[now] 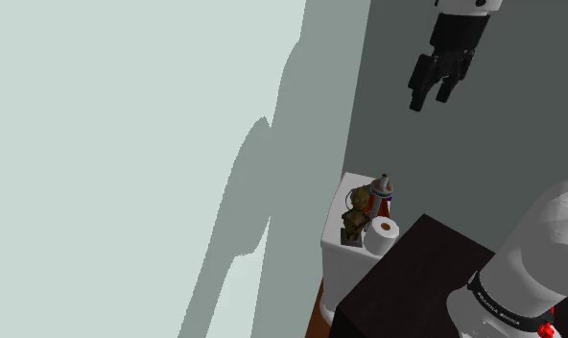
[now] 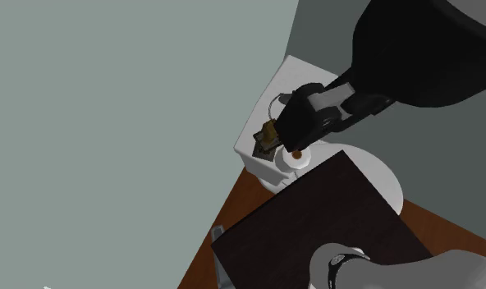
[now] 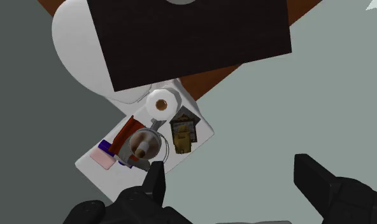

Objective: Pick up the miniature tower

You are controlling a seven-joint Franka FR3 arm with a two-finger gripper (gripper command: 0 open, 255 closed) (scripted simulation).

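- Shoulder view: the end effector (image 1: 432, 94) hangs high at the upper right, in front of a dark grey wall (image 1: 522, 134), with its fingers pointing down.
- Far below it a white toilet tank (image 1: 336, 252) stands against the wall. On its lid are a golden brown figurine, the grey miniature tower just beside it, and a white paper roll (image 1: 383, 233) in front of both.
- The dark box (image 1: 416, 274) of the stand is near the tank, at the lower right.
- Second exterior view: the black end effector (image 2: 294, 125) is seen from above and covers most of the tank lid. The figurine shows at its left edge and the paper roll (image 2: 298, 156) just under it. I cannot tell from here if anything touches.
- The white toilet bowl (image 2: 385, 176) lies beside the dark box (image 2: 315, 217), on a brown floor (image 2: 451, 234).
- Wrist view: the two fingers (image 3: 156, 181) stand wide apart with nothing between them, so the end effector (image 3: 228, 165) is released.
- The figurine stands upright on the tank lid (image 3: 205, 135), between the paper roll (image 3: 162, 103) and the lid's edge, with the miniature tower next to it. A small pink thing (image 3: 104, 160) lies at the other end of the lid.
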